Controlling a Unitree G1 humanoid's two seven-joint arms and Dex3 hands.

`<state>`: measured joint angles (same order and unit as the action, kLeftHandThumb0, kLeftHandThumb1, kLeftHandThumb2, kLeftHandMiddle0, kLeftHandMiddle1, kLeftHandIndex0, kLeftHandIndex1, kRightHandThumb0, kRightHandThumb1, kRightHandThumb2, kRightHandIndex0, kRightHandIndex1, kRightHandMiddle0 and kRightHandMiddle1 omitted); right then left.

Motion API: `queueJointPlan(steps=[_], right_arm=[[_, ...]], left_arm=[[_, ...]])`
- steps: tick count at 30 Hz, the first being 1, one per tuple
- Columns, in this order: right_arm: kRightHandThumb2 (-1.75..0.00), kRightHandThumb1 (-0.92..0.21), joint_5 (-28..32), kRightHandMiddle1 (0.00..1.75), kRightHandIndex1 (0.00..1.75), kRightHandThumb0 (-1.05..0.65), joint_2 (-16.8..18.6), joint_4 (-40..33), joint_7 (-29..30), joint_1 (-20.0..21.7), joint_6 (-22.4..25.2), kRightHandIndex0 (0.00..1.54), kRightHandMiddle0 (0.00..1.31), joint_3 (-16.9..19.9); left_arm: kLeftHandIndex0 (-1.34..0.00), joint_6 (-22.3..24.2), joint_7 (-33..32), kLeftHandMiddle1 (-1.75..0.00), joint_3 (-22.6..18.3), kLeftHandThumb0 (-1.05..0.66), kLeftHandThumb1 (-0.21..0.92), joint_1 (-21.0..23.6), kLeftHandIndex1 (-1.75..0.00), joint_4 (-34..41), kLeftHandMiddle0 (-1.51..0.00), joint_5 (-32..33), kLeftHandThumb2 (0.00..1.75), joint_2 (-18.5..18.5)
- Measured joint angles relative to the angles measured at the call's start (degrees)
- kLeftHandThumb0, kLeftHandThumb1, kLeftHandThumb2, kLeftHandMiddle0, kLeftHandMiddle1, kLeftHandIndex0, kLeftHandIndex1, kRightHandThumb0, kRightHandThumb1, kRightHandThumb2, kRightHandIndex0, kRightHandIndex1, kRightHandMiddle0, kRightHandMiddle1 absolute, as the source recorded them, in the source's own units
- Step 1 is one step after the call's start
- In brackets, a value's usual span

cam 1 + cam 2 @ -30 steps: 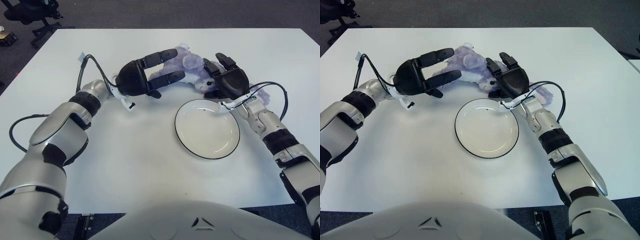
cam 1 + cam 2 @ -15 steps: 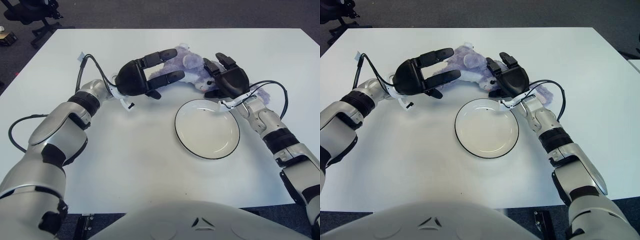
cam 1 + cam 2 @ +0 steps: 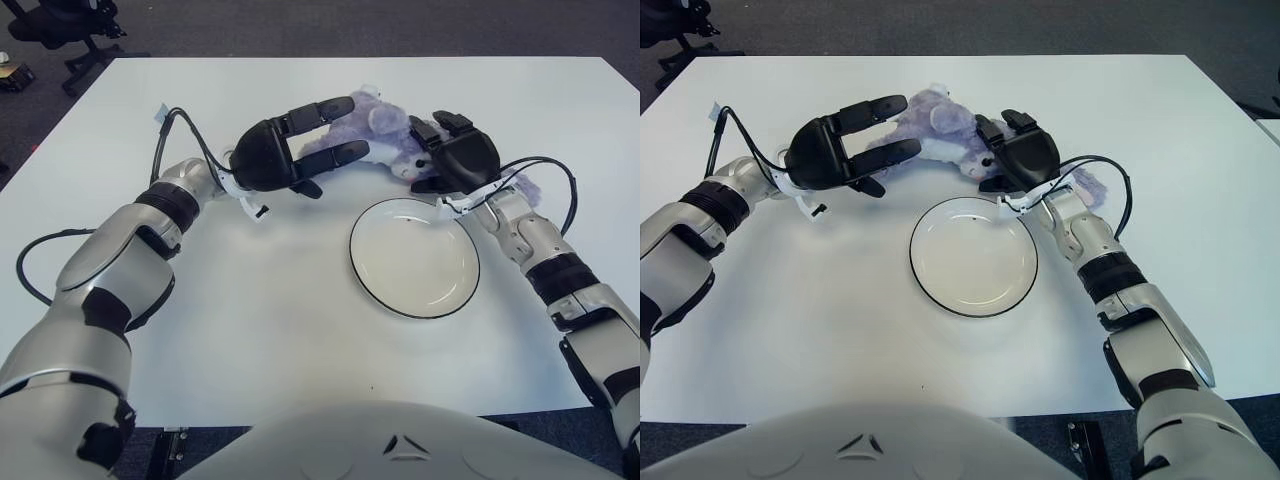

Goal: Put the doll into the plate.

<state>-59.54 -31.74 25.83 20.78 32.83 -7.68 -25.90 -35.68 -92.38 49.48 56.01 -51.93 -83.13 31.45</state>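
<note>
If I lift now, the purple doll [image 3: 375, 135] could slip out and drop on the table beyond the plate [image 3: 413, 257], because my left hand [image 3: 285, 152] only hovers above its end with spread fingers while my right hand [image 3: 455, 155] curls over its other end.

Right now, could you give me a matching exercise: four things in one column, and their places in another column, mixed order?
Things:
1. doll
2. plate
3. left hand
4. right hand

Places:
A. at the doll's right end
B. lying on the table beyond the plate, between both hands
C. empty, on the table nearer than the doll
D. at the doll's left end, open fingers above it

Pairs: 1-B, 2-C, 3-D, 4-A
</note>
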Motion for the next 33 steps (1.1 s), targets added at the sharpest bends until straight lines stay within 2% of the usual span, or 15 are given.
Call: queueJointPlan(steps=[1, 3, 5, 7, 10, 13, 18, 20, 22, 26, 33], right_arm=[[-0.31, -0.92, -0.11, 1.11, 1.31, -0.42, 0.0, 0.01, 0.15, 0.03, 0.25, 0.2, 0.42, -0.06], [-0.33, -0.92, -0.67, 1.32, 1.39, -0.39, 0.03, 0.1, 0.73, 0.11, 1.05, 0.17, 0.4, -0.41], [-0.33, -0.92, -1.24, 1.43, 1.45, -0.37, 0.12, 0.34, 1.49, 0.19, 1.81, 0.15, 0.39, -0.72], [-0.36, -0.92, -2.5, 1.39, 1.6, -0.15, 0.38, 1.44, 3.72, 0.56, 2.67, 0.2, 0.38, -1.29], [-0.37, -0.92, -4.6, 1.36, 1.67, -0.05, 0.94, 4.13, 7.92, 1.39, 4.33, 0.22, 0.39, -2.58], [-0.37, -0.92, -5.92, 1.32, 1.7, -0.02, 1.33, 6.19, 10.9, 2.07, 5.33, 0.23, 0.41, -3.64], [-0.54, -0.81, -8.2, 1.33, 1.73, 0.0, 1.56, 8.66, 15.3, 3.18, 7.46, 0.26, 0.45, -5.52], [-0.69, -0.71, -8.63, 1.36, 1.74, 0.0, 1.63, 9.82, 16.38, 3.78, 7.74, 0.31, 0.47, -6.09], [-0.76, -0.66, -8.77, 1.37, 1.74, 0.0, 1.73, 11.58, 17.98, 4.6, 7.75, 0.34, 0.48, -6.73], [-0.87, -0.59, -8.79, 1.39, 1.75, 0.0, 1.71, 14.85, 20.5, 5.87, 7.55, 0.38, 0.5, -7.81], [-1.1, -0.44, -8.46, 1.56, 1.75, 0.0, 1.17, 17.18, 21.8, 7.26, 5.75, 0.45, 0.49, -9.08]], left_arm=[[-0.36, 0.0, 0.0, 0.0, -0.01, -0.61, 0.92, -0.03, -0.01, 0.02, -0.45, 0.0, 0.11, 0.01], [-0.36, 0.0, 0.0, 0.0, -0.04, -0.61, 0.92, -0.1, -0.01, 0.07, -0.45, 0.03, 0.11, 0.03], [-0.36, -0.01, 0.0, 0.0, -0.05, -0.61, 0.92, -0.17, -0.01, 0.12, -0.45, 0.1, 0.11, 0.03], [-0.36, -0.01, 0.0, 0.0, -0.05, -0.61, 0.92, -0.21, -0.01, 0.14, -0.45, 0.22, 0.11, 0.04], [-0.36, -0.02, 0.0, 0.0, -0.08, -0.61, 0.92, -0.21, -0.01, 0.18, -0.45, 0.48, 0.11, 0.05], [-0.36, -0.02, 0.0, 0.0, -0.09, -0.62, 0.92, -0.21, -0.01, 0.2, -0.45, 0.55, 0.11, 0.08], [-0.36, -0.04, 0.0, 0.0, -0.09, -0.62, 0.92, -0.22, -0.01, 0.24, -0.45, 0.6, 0.11, 0.18], [-0.36, -0.07, 0.0, 0.0, -0.09, -0.62, 0.92, -0.23, -0.01, 0.27, -0.45, 0.68, 0.11, 0.2], [-0.36, -0.18, 0.0, 0.0, -0.09, -0.62, 0.92, -0.23, -0.01, 0.3, -0.45, 0.74, 0.11, 0.23], [-0.36, -0.43, 0.0, 0.0, -0.09, -0.62, 0.92, -0.24, -0.01, 0.4, -0.45, 0.95, 0.11, 0.33], [-0.37, -0.63, 0.0, 0.0, -0.09, -0.63, 0.92, -0.24, -0.01, 0.4, -0.45, 1.11, 0.11, 0.66]])
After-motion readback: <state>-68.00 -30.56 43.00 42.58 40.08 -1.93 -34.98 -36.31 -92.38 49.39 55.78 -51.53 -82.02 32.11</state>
